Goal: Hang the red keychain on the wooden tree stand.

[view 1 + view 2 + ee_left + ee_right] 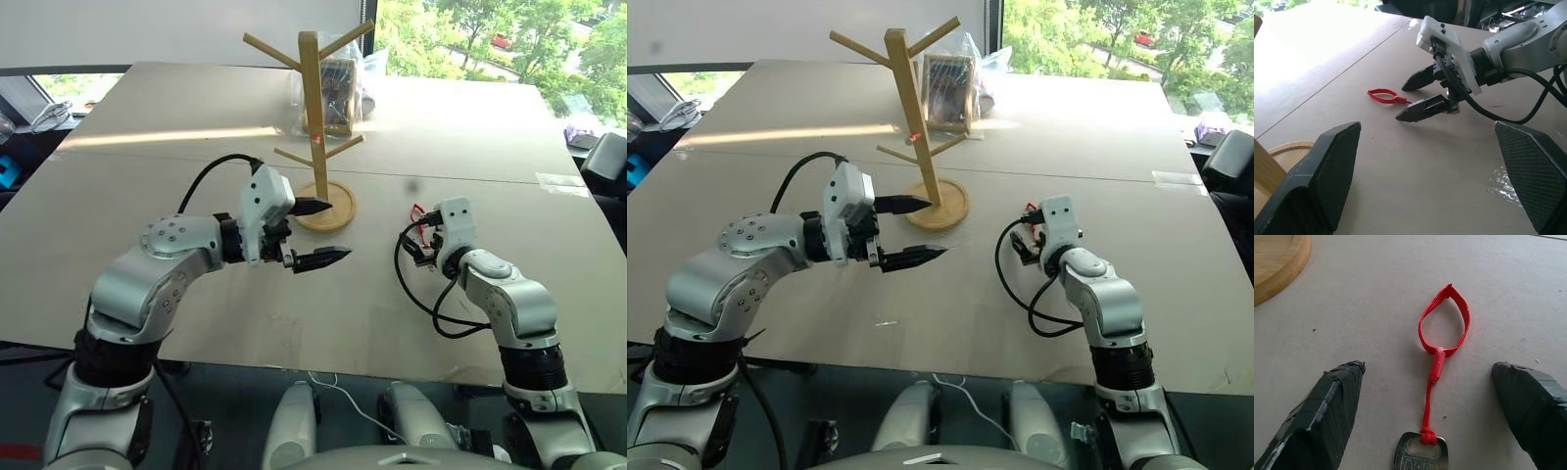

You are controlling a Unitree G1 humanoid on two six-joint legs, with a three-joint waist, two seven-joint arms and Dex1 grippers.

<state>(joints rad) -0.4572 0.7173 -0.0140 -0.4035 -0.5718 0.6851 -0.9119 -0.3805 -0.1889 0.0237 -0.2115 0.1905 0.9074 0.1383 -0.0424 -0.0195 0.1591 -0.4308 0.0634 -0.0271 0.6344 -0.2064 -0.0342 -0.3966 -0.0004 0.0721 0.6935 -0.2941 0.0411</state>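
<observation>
Beige table [294, 313] under bright windows [490, 39]. Red keychain [1442, 340] flat between wide-open right gripper [1432, 401], key cropped. Left gripper [318, 233] wide, empty, beside wooden tree stand [312, 108].

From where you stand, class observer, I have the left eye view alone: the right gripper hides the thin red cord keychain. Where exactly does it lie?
Observer: The thin red cord keychain lies flat on the table, between the open black fingers of the right gripper.
Operator: Is it touching either finger?
Observer: No, both fingers stand clear of it; the cord runs down the middle of the gap.
Operator: Which end faces the gripper?
Observer: The small silver metal key; the loop points away.
Operator: And the left gripper?
Observer: The left gripper is open, holding nothing, near the light wooden tree stand.
</observation>
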